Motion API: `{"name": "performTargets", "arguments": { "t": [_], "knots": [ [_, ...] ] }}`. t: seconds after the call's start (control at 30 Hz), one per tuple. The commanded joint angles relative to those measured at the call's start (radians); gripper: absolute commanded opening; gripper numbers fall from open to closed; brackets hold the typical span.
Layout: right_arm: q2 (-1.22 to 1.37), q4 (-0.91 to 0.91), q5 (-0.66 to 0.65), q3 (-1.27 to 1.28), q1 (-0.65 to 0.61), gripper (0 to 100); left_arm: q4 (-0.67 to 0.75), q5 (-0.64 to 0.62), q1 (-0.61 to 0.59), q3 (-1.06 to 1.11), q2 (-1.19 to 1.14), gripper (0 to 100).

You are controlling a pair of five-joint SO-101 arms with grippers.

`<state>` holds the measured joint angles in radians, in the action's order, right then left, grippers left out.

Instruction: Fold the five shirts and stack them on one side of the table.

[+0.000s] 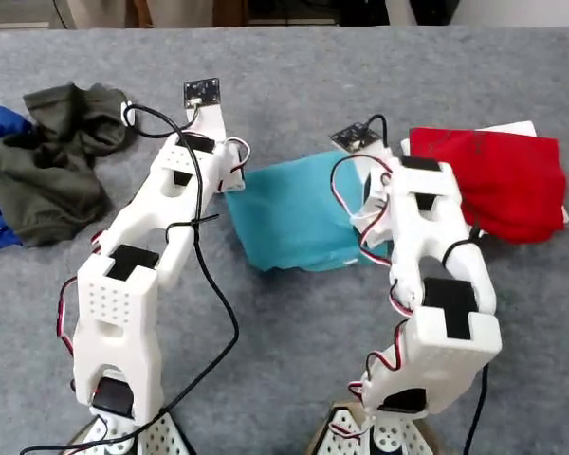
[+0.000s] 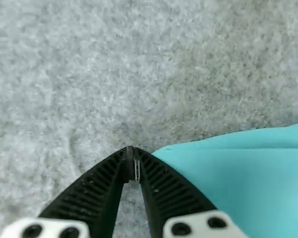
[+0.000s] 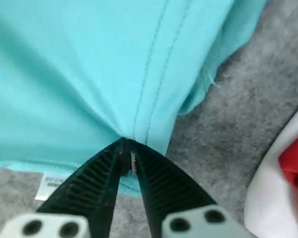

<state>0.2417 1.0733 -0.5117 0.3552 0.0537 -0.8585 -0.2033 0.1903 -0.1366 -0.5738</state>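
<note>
The right jaws are clamped on a puckered fold of the teal shirt (image 3: 89, 64), which lies at the centre of the table (image 1: 294, 76) in the high view. The left jaws are closed at that shirt's corner; I cannot tell whether they pinch cloth. The print on the shirt's white label (image 3: 52, 184) is too small to read.

table (image 1: 294, 85): grey felt surface | beyond far edge: brown wood (image 1: 229, 11)

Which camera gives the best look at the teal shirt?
The high view: most of the folded teal shirt is visible. The left wrist view catches one corner; the right wrist view shows seamed fabric up close, puckered at the right gripper.
</note>
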Motion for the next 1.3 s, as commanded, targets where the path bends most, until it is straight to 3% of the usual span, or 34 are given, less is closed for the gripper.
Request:
{"name": "performTargets", "arguments": {
  "t": [0.0,0.13,0.3,0.43,0.5,0.63,0.77,1.0,1.13,1.27],
  "knots": [
    [-0.016,0.044,-0.011,-0.064,0.019,0.2,0.003,0.008,0.011,-0.031,0.007,2],
    [-0.124,0.149,-0.005,-0.162,-0.051,0.2,-0.002,0.011,0.000,-0.026,0.007,2],
    [-0.288,0.267,-0.008,-0.236,-0.053,0.3,-0.061,0.012,-0.066,-0.060,0.008,2],
    [-0.390,0.411,-0.009,-0.139,-0.024,0.5,-0.238,0.014,-0.084,-0.109,0.008,2],
    [-0.446,0.465,-0.011,-0.058,-0.008,0.5,-0.250,0.014,-0.100,-0.103,0.008,2],
    [-0.545,0.465,-0.011,0.125,0.012,0.5,-0.245,0.055,-0.114,-0.091,0.042,2],
    [-0.582,0.328,0.008,0.248,0.005,1.9,-0.184,0.061,-0.101,0.000,0.119,2],
    [-0.513,0.170,0.511,0.246,-0.056,26.8,0.035,0.063,-0.101,0.253,0.303,2],
    [-0.395,0.167,0.764,0.196,-0.186,32.8,0.155,0.057,-0.124,0.347,0.363,2],
    [-0.240,0.167,0.956,0.044,-0.266,37.3,0.181,0.060,-0.127,0.365,0.366,2]
  ]
}}
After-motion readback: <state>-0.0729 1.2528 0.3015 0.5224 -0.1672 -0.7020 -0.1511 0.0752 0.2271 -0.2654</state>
